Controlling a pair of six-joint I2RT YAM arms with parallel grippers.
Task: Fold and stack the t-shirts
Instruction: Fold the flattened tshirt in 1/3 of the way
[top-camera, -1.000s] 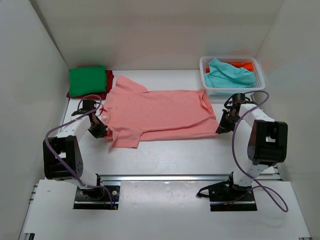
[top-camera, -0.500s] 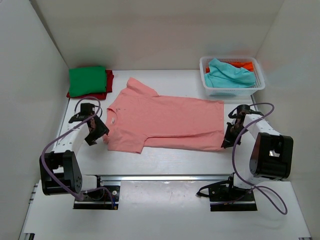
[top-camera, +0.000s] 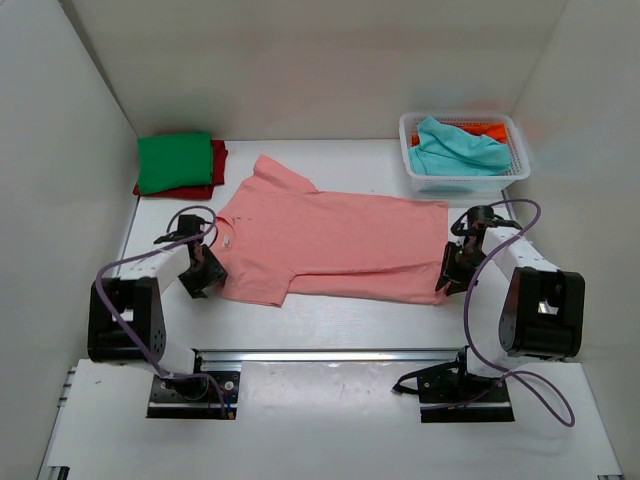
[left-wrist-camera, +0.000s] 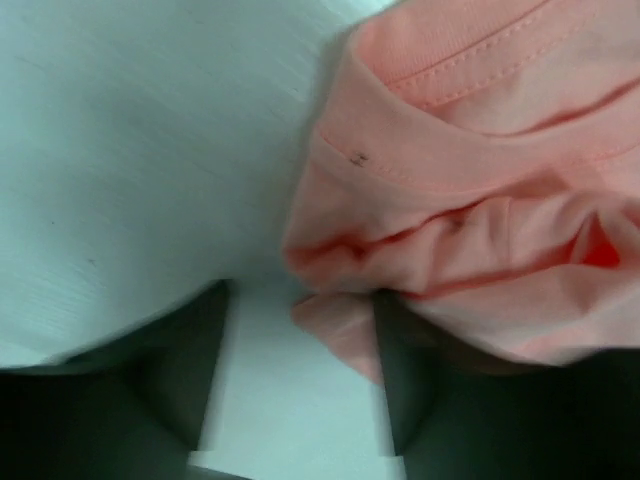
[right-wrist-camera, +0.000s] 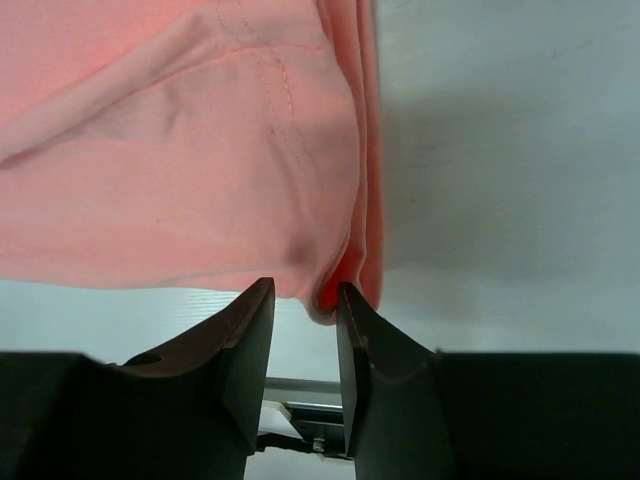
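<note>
The salmon-pink t-shirt (top-camera: 330, 240) lies spread flat across the middle of the table, collar to the left and hem to the right. My left gripper (top-camera: 205, 272) sits at its near left sleeve and is open. In the left wrist view a loose corner of the pink cloth (left-wrist-camera: 480, 200) lies against the inside of the right finger (left-wrist-camera: 400, 380). My right gripper (top-camera: 447, 280) is at the shirt's near right hem corner. Its jaws stand a little apart, with the folded hem edge (right-wrist-camera: 335, 285) just at the tips and not pinched.
A folded green t-shirt (top-camera: 175, 160) rests on a red one (top-camera: 218, 160) at the back left corner. A white lattice basket (top-camera: 465, 183) at the back right holds a teal t-shirt (top-camera: 455, 148) and an orange one (top-camera: 490, 128). White walls enclose the table on three sides.
The pink shirt has been drawn toward the front and right and laid flat. The left gripper let go first and moved in beside the sleeve; the right jaws have just parted from the hem.
</note>
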